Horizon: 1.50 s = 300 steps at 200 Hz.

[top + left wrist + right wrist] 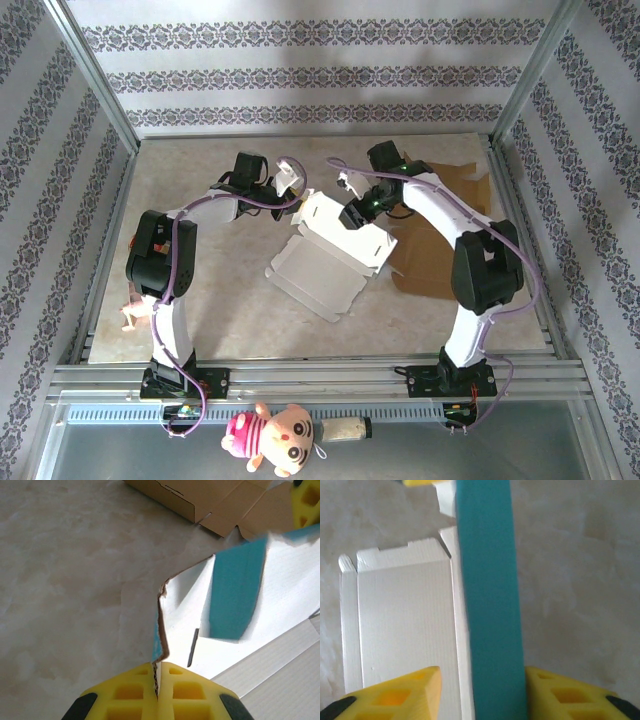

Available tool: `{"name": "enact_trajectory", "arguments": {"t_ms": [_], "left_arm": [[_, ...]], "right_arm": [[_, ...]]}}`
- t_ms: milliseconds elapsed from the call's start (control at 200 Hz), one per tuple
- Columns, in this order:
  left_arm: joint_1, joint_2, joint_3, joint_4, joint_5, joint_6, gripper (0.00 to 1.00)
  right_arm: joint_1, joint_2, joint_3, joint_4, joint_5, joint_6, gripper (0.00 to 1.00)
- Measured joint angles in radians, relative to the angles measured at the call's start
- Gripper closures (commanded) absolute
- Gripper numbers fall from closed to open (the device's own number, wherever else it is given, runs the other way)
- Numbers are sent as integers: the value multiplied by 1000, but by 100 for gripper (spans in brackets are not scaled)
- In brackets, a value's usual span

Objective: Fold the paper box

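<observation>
- Marbled tabletop (220,310).
- Paper box (325,268): laid between both arms, far flap (322,212) raised.
- Left claw (158,692): clenched on the flap's edge.
- Right claw (482,687): spread, set astride teal panel (487,580).

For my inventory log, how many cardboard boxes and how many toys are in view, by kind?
white paper box: 1
brown cardboard box: 1
pink plush toy: 1
small toy figure: 1
Total: 4
</observation>
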Motion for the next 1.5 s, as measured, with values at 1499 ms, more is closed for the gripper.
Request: {"name": "enact_trajectory", "arguments": {"t_ms": [1499], "left_arm": [[-130, -82, -203, 307, -303, -384, 78]], "right_arm": [[123, -57, -57, 149, 399, -106, 87]]}}
